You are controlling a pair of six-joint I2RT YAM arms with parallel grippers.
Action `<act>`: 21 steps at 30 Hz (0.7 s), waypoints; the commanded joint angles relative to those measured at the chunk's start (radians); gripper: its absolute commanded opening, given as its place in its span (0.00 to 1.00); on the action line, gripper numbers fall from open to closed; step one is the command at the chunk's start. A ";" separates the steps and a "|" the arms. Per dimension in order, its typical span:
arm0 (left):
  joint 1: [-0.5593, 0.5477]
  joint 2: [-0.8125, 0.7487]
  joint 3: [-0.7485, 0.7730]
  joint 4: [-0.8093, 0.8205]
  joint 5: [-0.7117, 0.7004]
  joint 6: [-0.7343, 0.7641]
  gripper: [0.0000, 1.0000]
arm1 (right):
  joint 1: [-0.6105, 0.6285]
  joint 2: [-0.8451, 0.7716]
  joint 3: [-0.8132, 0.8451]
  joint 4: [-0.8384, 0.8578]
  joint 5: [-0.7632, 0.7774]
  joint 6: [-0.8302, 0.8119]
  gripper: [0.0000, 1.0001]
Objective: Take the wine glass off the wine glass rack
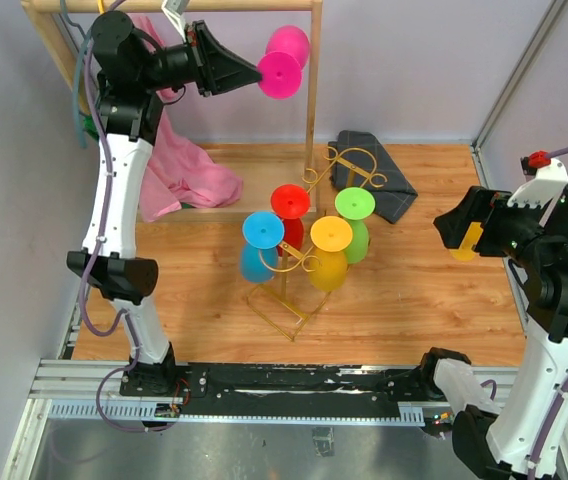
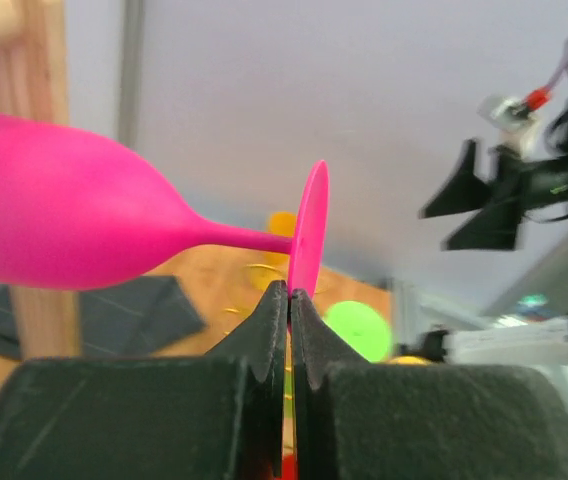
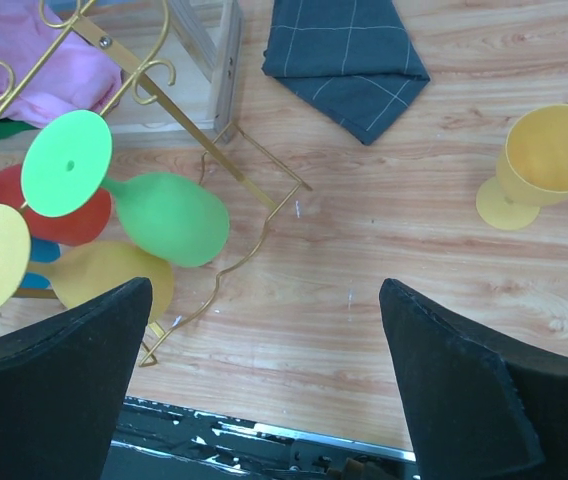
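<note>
Wine glass (image 1: 282, 70), the pink one, is off the gold rack (image 1: 304, 262) and high in the air. It lies sideways because the left claw (image 2: 289, 295) is clamped on the edge of its foot. The right claw (image 3: 264, 290) stands apart over the table (image 3: 364, 260), holding nothing.

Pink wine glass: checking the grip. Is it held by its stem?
No, the left gripper pinches the pink wine glass by the edge of its foot, jaws shut; the stem is free.
</note>
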 commanded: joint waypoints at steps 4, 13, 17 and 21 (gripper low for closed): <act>-0.152 -0.267 -0.183 -0.303 -0.304 0.959 0.00 | -0.012 0.031 0.077 0.011 -0.066 0.029 0.98; -0.237 -0.564 -0.590 -0.272 -0.211 1.383 0.00 | -0.004 0.127 0.145 0.065 -0.251 0.118 0.99; -0.236 -0.669 -0.712 -0.272 -0.053 1.435 0.00 | -0.004 0.183 0.208 0.135 -0.323 0.206 0.98; -0.238 -0.711 -0.756 -0.287 0.086 1.335 0.00 | -0.002 0.237 0.266 0.193 -0.403 0.296 0.99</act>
